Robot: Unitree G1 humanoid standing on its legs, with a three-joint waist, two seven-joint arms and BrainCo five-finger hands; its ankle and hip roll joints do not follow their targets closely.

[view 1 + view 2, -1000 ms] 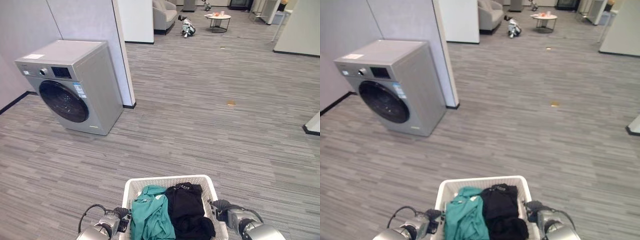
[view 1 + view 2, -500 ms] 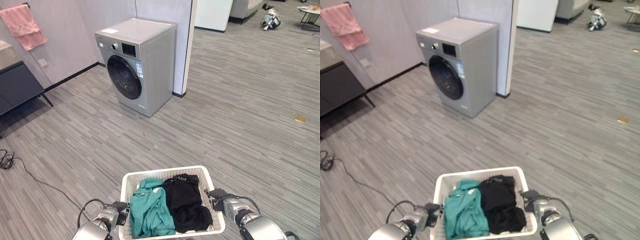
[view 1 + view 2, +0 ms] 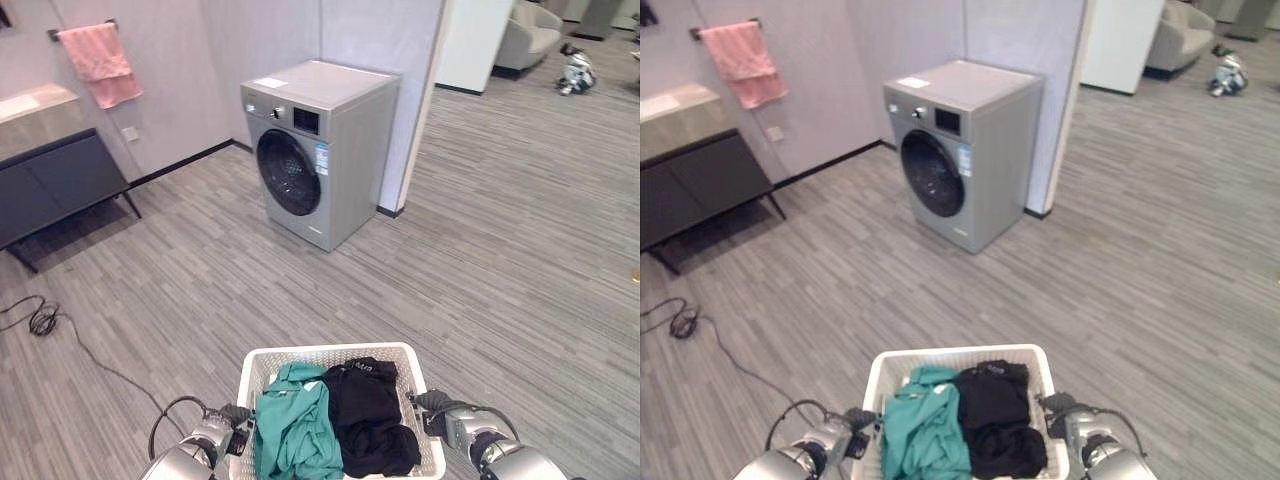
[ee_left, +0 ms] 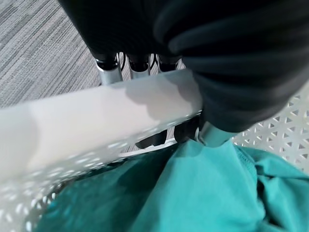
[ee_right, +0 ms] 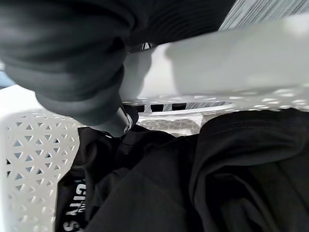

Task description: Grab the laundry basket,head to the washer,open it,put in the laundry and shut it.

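Observation:
A white laundry basket (image 3: 330,350) hangs low in front of me, with a teal garment (image 3: 293,428) on its left and a black garment (image 3: 368,418) on its right. My left hand (image 3: 230,425) is shut on the left rim (image 4: 96,125), fingers (image 4: 108,67) outside and thumb (image 4: 212,134) inside against the teal cloth. My right hand (image 3: 436,410) is shut on the right rim (image 5: 217,63), thumb (image 5: 117,123) inside by the black garment (image 5: 193,179). The silver washer (image 3: 340,130) stands ahead on the floor, its round dark door (image 3: 287,173) shut.
A white partition wall (image 3: 425,90) rises just behind the washer. A dark cabinet (image 3: 50,185) and a pink towel (image 3: 100,62) are at the left wall, with a loose cable (image 3: 40,318) on the floor. An armchair (image 3: 535,30) stands far right.
The camera has swung left and the whole picture has shifted: the washer now stands nearer the middle, and the cabinet and towel are in fuller view. Both hands still hold the basket.

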